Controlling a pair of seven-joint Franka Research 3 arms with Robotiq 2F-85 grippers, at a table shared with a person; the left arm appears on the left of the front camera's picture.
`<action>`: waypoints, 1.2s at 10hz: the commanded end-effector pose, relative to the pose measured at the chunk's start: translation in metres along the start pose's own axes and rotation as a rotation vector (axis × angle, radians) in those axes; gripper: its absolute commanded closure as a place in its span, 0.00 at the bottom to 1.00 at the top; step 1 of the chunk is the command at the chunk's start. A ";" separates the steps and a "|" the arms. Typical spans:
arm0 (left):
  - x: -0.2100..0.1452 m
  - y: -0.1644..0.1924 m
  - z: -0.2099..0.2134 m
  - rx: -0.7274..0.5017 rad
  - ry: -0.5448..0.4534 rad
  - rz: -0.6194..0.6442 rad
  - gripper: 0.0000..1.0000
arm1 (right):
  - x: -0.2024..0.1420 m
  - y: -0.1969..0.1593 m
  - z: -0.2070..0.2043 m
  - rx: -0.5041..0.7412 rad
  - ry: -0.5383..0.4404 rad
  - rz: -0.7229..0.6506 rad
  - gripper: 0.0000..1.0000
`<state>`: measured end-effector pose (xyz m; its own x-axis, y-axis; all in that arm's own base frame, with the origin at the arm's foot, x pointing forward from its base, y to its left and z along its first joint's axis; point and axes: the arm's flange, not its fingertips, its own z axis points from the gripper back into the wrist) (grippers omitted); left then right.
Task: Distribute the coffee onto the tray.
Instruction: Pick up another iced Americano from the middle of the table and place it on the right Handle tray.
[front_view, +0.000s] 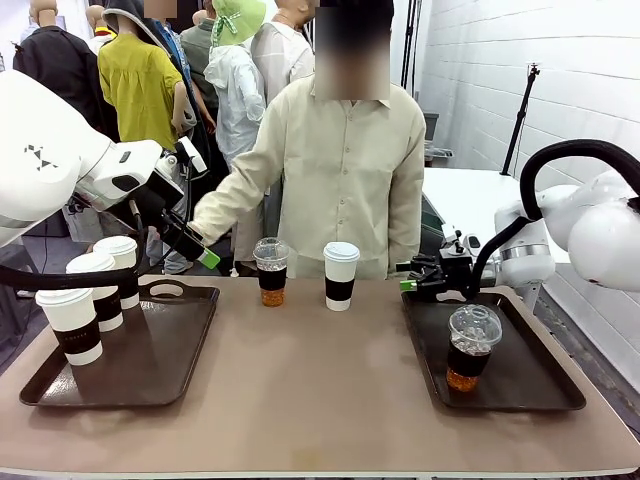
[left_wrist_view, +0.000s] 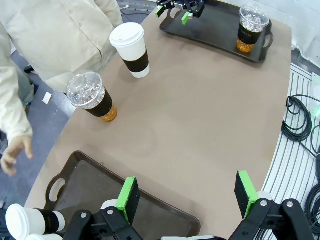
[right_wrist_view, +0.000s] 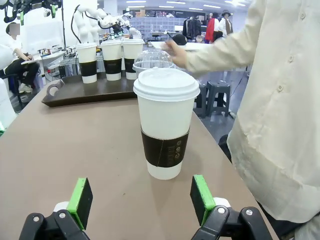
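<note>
The wide brown bench (front_view: 320, 400) carries a dark brown plastic tray (front_view: 150, 375) at the lower left of the front view. It holds three white paper cups (front_view: 75, 322) with lids and dark bands. A matching tray (front_view: 530, 385) at the lower right holds one clear dome-lidded plastic cup (front_view: 470, 347) of amber liquid.

Two more coffees stand off the trays at the middle of the far edge, in front of the person. These are a loose white lidded cup (front_view: 340, 276) and, just to its left, a loose clear domed cup (front_view: 271, 271).

Your right claw (right_wrist_view: 142, 200) looks to be the one at work. It sits low and level over the far left corner of the matching tray, its jaws spread wide, and the loose white lidded cup stands centred beyond them, not yet between them.

- Drive straight in along that line and keep the pads at the height of the dark band.
- Close gently, because paper walls likely buckle.
- Mind the domed cup close behind and the person's sleeve beside it.

Your left claw (left_wrist_view: 187, 192) hangs gaping and empty over the far rim of the lower-left tray, tilted down toward the bench.
</note>
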<state>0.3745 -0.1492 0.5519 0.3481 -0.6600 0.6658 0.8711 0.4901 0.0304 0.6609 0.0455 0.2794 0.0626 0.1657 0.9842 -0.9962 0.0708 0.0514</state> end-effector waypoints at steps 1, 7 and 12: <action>-0.001 0.002 0.000 -0.007 -0.006 -0.004 0.00 | 0.001 0.000 -0.001 0.001 0.000 0.002 0.00; -0.001 0.002 0.000 -0.007 -0.006 -0.004 0.00 | 0.001 0.000 -0.001 0.001 0.000 0.002 0.00; -0.001 0.002 0.000 -0.007 -0.006 -0.004 0.00 | 0.001 0.000 -0.001 0.001 0.000 0.002 0.00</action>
<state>0.3745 -0.1492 0.5519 0.3481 -0.6600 0.6658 0.8711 0.4901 0.0303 0.6609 0.0453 0.2794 0.0625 0.1656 0.9842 -0.9962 0.0710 0.0513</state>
